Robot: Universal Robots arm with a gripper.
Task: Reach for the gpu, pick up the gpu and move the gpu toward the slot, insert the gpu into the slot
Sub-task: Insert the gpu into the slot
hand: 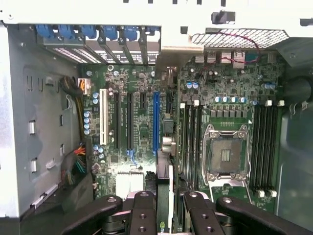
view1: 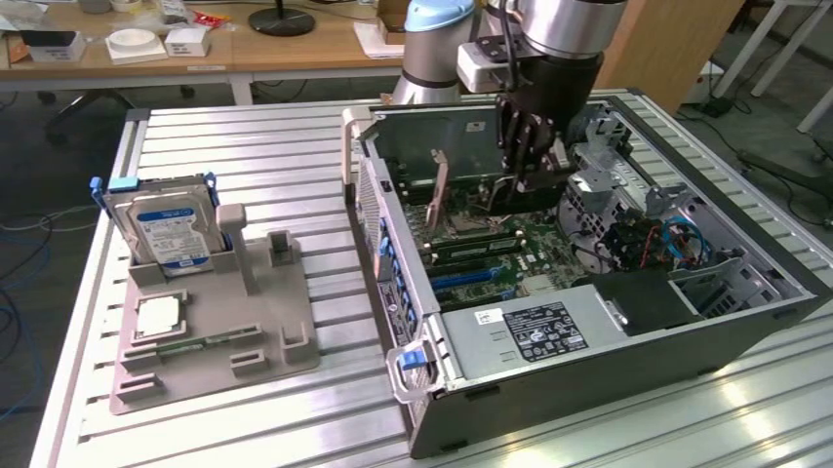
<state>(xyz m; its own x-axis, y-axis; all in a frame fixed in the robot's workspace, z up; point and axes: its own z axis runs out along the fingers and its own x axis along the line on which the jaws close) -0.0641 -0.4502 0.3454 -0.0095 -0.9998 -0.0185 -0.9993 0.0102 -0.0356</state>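
The gpu (hand: 165, 169) is a thin dark card seen edge-on, clamped between my gripper's (hand: 164, 203) black fingers (hand: 143, 210). It runs toward its end bracket (hand: 172, 49) at the case's rear wall. The card's edge lies close alongside the long blue slot (hand: 155, 122) on the green motherboard; whether it touches the board I cannot tell. In the exterior view my gripper (view1: 528, 180) reaches down inside the open computer case (view1: 729, 336). The gpu's narrow end (view1: 440, 195) stands upright over the board, above the blue slots (view1: 466, 280).
A grey holder (view1: 260, 341) at the exterior view's left carries a blue-labelled hard drive (view1: 163, 229), a square chip (view1: 156, 317) and a memory stick (view1: 195, 343). Inside the case are the CPU socket (hand: 225, 154), memory slots (hand: 266, 147), cables (view1: 651, 244) and a power supply (view1: 534, 327).
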